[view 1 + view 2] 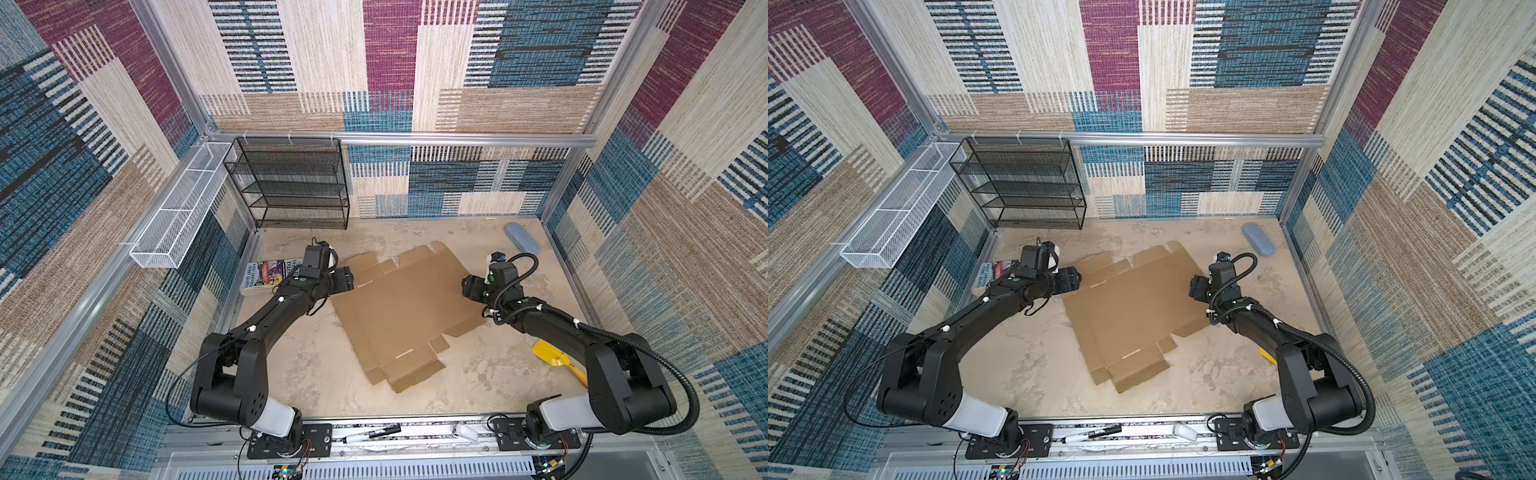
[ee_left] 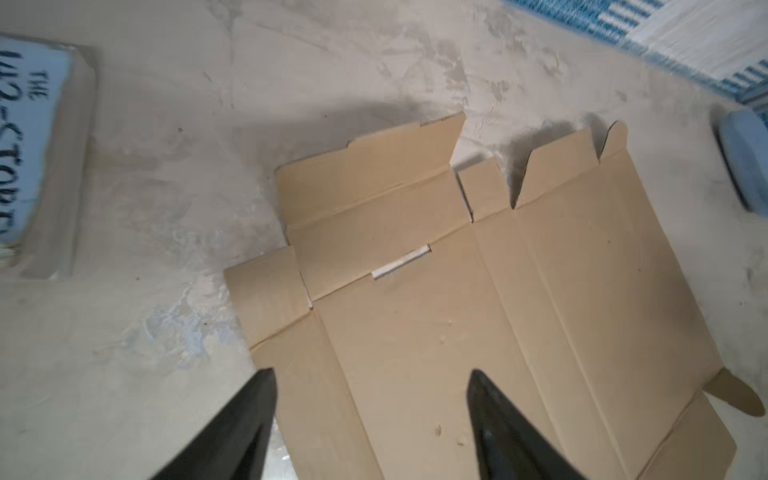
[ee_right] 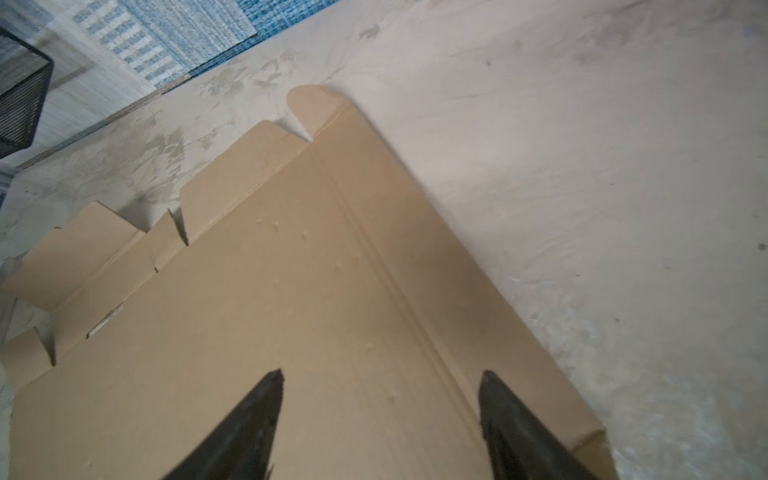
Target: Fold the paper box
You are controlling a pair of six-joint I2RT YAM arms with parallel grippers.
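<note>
Nearest the front, a marker (image 1: 370, 434) is seen on the rail between the arm bases, and a yellow scoop (image 1: 548, 353) is partly hidden under the right arm. The box (image 1: 399, 307) is laid flat and unfolded mid-table (image 1: 316, 374), brown card, skewed, flaps spread at its near and far ends; it is seen in both top views (image 1: 1129, 307). The left gripper (image 1: 345, 282) is placed at the sheet's left far edge and the right gripper (image 1: 469, 286) at its right edge, so the box is bracketed between them. In the left wrist view the left gripper (image 2: 370, 374) is shown with jaws parted about three-quarters and nothing grasped. One finger (image 2: 249, 415) is set over bare table and the other over the card (image 2: 457, 311). In the right wrist view the right gripper (image 3: 380, 374) is likewise parted and empty, with both fingers over the box (image 3: 270, 311) near a crease. Contact with the card is not made by either. Past the left gripper a book (image 1: 266, 272) is laid flat by the left wall. A blue case (image 1: 523, 237) is seen at the far right corner. A black mesh rack (image 1: 291, 183) is stood at the back left, and a white wire basket (image 1: 174, 208) is hung on the left wall.
</note>
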